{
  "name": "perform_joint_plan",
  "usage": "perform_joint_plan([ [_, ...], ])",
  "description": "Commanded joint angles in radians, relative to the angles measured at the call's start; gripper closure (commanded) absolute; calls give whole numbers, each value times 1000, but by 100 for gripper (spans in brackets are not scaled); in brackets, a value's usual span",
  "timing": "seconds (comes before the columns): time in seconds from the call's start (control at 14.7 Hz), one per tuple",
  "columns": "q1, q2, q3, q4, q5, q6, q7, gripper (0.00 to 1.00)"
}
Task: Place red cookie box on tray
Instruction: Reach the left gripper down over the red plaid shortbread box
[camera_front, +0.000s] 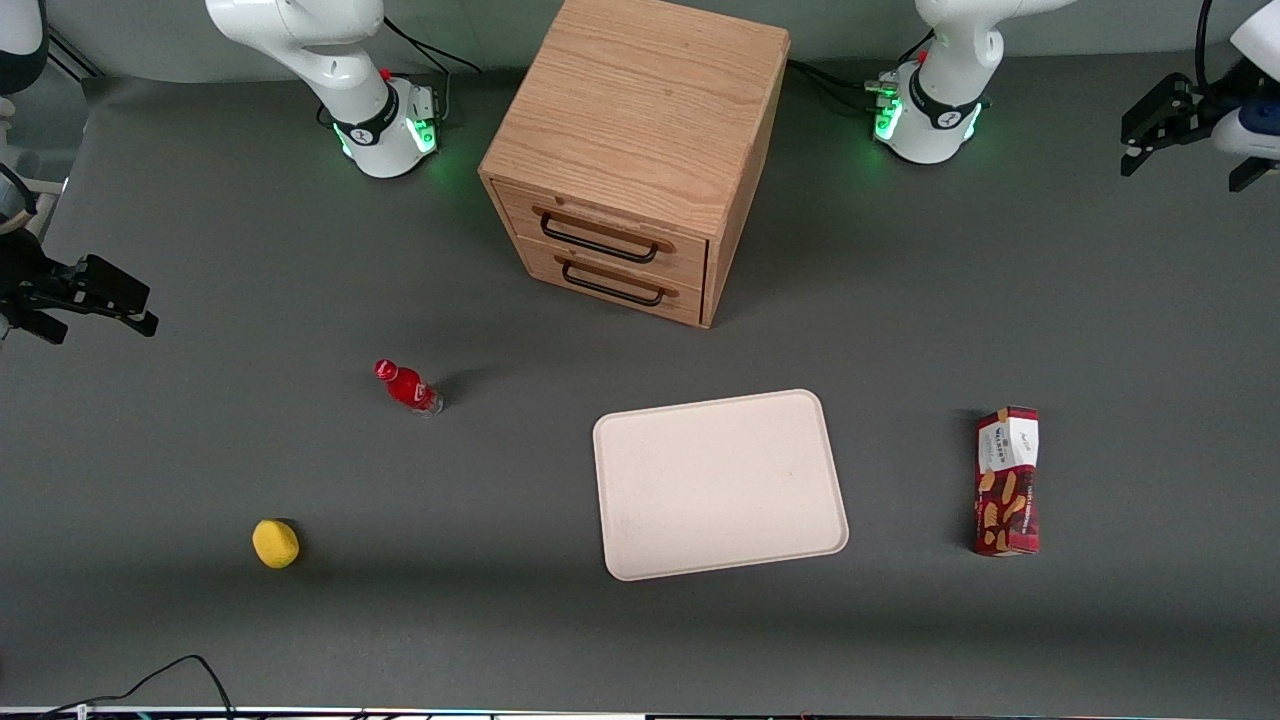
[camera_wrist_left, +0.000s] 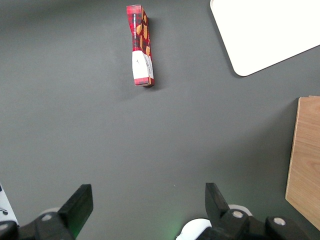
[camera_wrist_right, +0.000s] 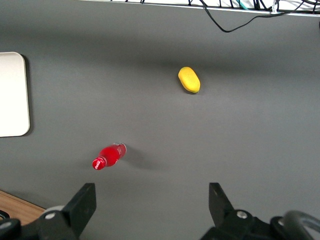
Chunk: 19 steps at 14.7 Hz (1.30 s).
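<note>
- The box (camera_front: 1007, 481) is seen lying flat on the desk (camera_front: 300, 620), well apart from the tray (camera_front: 720, 485), toward the working arm's end, with its white label end farther from the front camera than its biscuit-printed end.
- The tray is empty; nothing is touching its rim, and the cabinet (camera_front: 630, 150) stands farther from the front camera than the tray.
- The gripper (camera_front: 1185, 140) is held high in the air, far from the box and not near the tray; in the wrist view the gripper (camera_wrist_left: 147, 212) is seen with its fingers (camera_wrist_left: 80, 202) spread wide apart and nothing between them.
- No step of the task is judged to have been done: the box is untouched.
- A poor grasp is the main risk: the box is long and narrow, so if it is gripped near one end it may be expected to tilt or swing once lifted.
- If the fingers are brought down askew to the box's long sides, the light carton could be pushed along the desk instead of being caught.
- Too hard a squeeze could dent the cardboard.
- If it is released at the tray's rim, the box could be left half on the desk.
- The bottle (camera_front: 408, 388) and the yellow object (camera_front: 275, 543) lie toward the parked arm's end from the tray, so no collision with them is expected.
</note>
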Motion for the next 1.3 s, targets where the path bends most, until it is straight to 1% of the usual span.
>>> perform_joint_plan([
  [0.0, -5, -2, 5, -4, -10, 7, 41, 0],
  [0.2, 7, 18, 13, 23, -20, -6, 61, 0],
  [0.55, 6, 58, 14, 31, -14, 10, 58, 0],
  [0.61, 6, 102, 13, 45, -14, 34, 58, 0],
  [0.75, 4, 243, 13, 98, 2, 112, 60, 0],
  [0.95, -8, 449, 11, 172, 61, 250, 43, 0],
  [1.23, -14, 642, 10, 185, 79, 495, -3, 0],
])
